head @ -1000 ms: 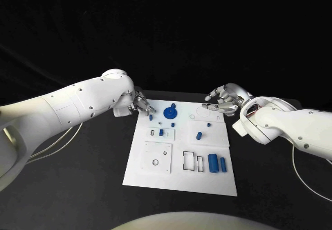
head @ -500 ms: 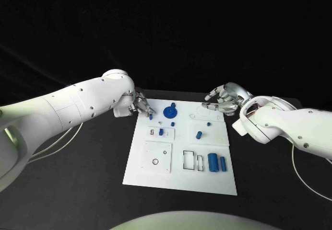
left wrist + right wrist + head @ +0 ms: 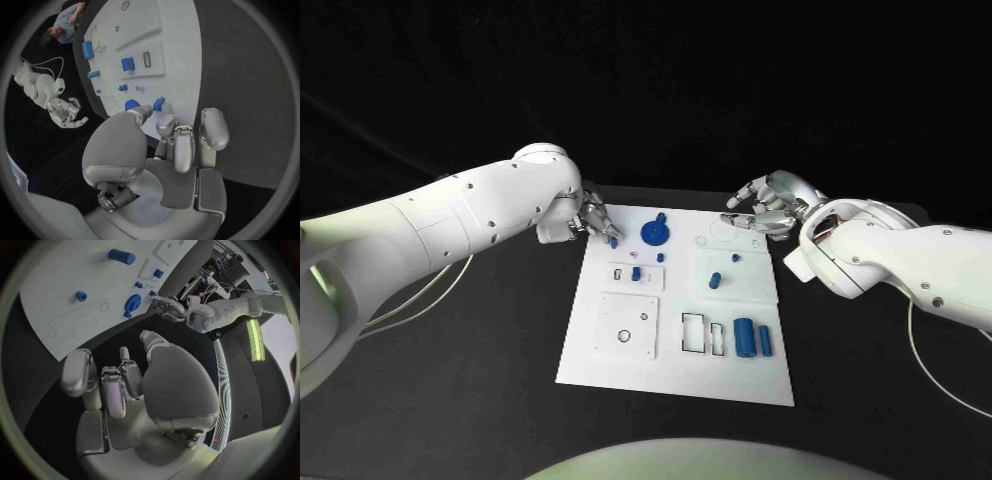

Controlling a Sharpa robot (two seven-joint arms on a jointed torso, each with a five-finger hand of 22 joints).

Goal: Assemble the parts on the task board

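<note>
The white task board (image 3: 678,372) lies in the middle of the black table. My left hand (image 3: 594,220) hovers at the board's far left corner and is part open and empty above a small blue piece (image 3: 613,241); the left wrist view shows that piece (image 3: 159,104) just below the fingertips (image 3: 166,121) on the board (image 3: 169,35). Just beside it on the board stands a round blue part (image 3: 655,235). My right hand (image 3: 762,211) hangs over the board's far right corner with its fingers apart and nothing in it, as the right wrist view also shows (image 3: 122,385).
Small blue pegs (image 3: 714,281) stand mid-board, and two blue cylinders (image 3: 746,340) lie beside a black-rimmed slot (image 3: 694,335) near the front. A square plate (image 3: 627,324) sits at the front left. Bare black table (image 3: 473,380) surrounds the board.
</note>
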